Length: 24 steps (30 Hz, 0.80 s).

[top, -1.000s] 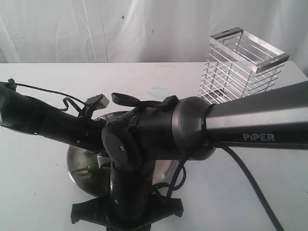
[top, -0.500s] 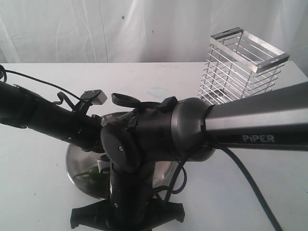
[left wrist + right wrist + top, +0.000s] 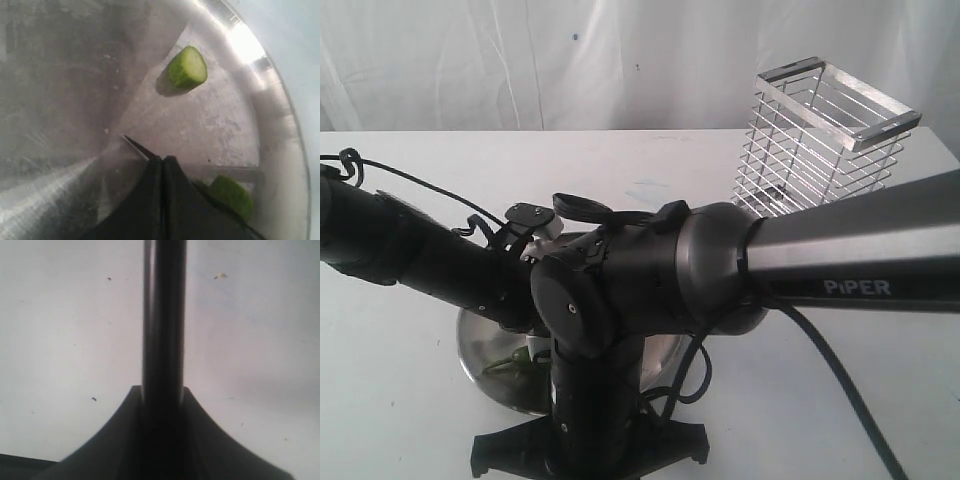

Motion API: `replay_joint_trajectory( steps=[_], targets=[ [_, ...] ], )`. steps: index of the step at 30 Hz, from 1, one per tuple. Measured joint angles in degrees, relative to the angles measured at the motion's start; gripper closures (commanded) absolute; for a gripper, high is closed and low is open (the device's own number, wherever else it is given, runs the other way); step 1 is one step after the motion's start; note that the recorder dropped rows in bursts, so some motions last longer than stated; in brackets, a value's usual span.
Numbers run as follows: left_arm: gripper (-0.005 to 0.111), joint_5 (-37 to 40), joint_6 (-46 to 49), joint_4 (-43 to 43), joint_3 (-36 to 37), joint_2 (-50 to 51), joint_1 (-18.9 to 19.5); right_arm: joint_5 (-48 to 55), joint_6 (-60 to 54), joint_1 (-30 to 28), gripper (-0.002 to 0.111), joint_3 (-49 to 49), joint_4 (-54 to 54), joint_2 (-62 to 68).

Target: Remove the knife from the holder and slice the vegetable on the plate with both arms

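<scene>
Here, right claw (image 3: 162,390) clamped on knife (image 3: 164,315), left claw (image 3: 163,160) together, just beside vegetable (image 3: 231,195).

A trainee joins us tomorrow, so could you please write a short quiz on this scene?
1. True or false: the knife is out of the holder.
2. Which gripper grips the knife?
3. Fill in: a cut vegetable piece lies on the ____.
Key: 1 true; 2 the right gripper; 3 plate.
</scene>
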Motion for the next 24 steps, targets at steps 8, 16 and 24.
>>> replay_joint_trajectory(
  steps=[8, 16, 24],
  targets=[
    [0.107, -0.6, -0.2, 0.7, -0.1, 2.0, -0.1, 0.4, -0.3, 0.0, 0.108, 0.0, 0.0, 0.0],
    [0.107, -0.7, -0.6, -1.3, -0.3, 2.5, 0.0, 1.3, -1.9, 0.0, 0.108, 0.0, -0.4, 0.0],
    [0.107, -11.3, -0.6, -1.6, -2.7, -1.2, 1.0, -0.3, -3.8, 0.0, 0.108, 0.0, -0.5, 0.0]
  ],
)
